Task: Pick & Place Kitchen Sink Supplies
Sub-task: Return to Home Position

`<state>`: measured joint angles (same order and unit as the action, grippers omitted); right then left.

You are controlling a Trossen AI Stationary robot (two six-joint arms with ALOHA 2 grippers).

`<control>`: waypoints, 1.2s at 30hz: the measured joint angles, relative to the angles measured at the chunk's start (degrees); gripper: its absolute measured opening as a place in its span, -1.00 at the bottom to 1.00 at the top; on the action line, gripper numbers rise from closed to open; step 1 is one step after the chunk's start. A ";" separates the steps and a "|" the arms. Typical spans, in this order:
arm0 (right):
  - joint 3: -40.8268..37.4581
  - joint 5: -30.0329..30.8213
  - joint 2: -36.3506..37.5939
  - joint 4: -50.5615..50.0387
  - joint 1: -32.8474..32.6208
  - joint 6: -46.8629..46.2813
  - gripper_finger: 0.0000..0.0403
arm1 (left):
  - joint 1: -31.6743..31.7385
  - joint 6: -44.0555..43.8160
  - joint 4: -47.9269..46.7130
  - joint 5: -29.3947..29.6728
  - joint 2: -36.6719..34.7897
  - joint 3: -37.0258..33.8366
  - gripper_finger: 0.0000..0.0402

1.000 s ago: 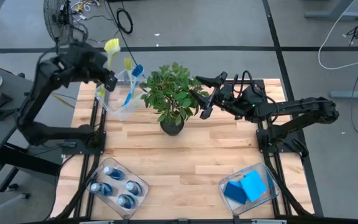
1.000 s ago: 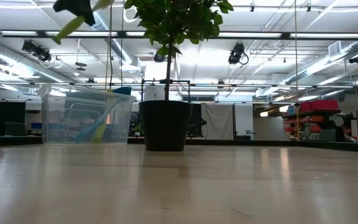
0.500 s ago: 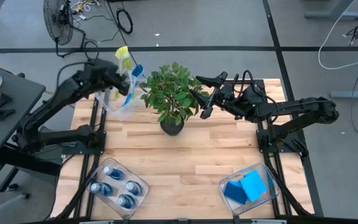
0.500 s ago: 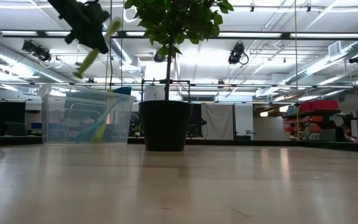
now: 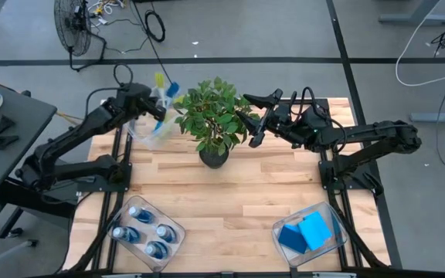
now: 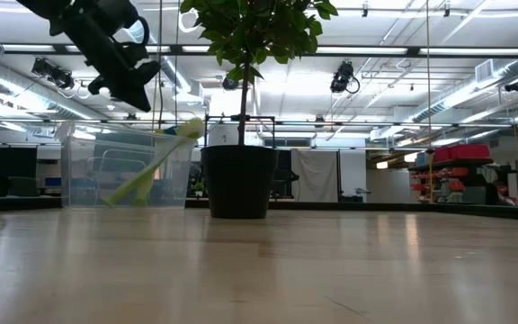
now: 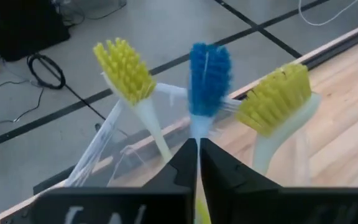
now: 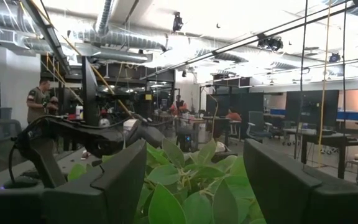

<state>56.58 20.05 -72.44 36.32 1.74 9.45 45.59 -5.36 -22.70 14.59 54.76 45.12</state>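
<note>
Left pincer (image 7: 197,146), pressed together and empty, hung over the eleven o'clock bin (image 5: 149,133) on the bench (image 5: 238,193), where three brushes (image 7: 207,68) stood. Bottles (image 5: 145,232) sat binned at seven o'clock, sponges (image 5: 307,232) at five; sorting looked finished. Right pincer (image 5: 252,117) was spread at one o'clock.

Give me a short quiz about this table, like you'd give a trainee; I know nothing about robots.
1. True or false: the blue sponges share one bin with the blue bottles.
2. How many dish brushes stand in the clear bin below the left pincer? A) one B) three C) six
3. Fill in: the right pincer hangs open beside the ____.
Key: 1. False: the sponges lie at the right of the table, the bottles at its left. 2. B. 3. potted plant.
</note>
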 joint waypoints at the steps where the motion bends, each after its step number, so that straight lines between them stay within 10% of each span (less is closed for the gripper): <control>1: 0.00 0.00 0.00 0.00 0.00 0.00 0.34 | 0.28 -0.01 0.08 -0.01 0.00 -0.24 -0.91; 36: -0.02 -2.21 3.68 -9.32 0.18 1.44 0.17 | -6.98 -0.98 2.28 -17.33 -0.60 10.47 -0.95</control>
<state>56.55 17.85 -68.77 26.99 1.91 10.90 38.61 -6.34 -20.42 -2.74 54.16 55.59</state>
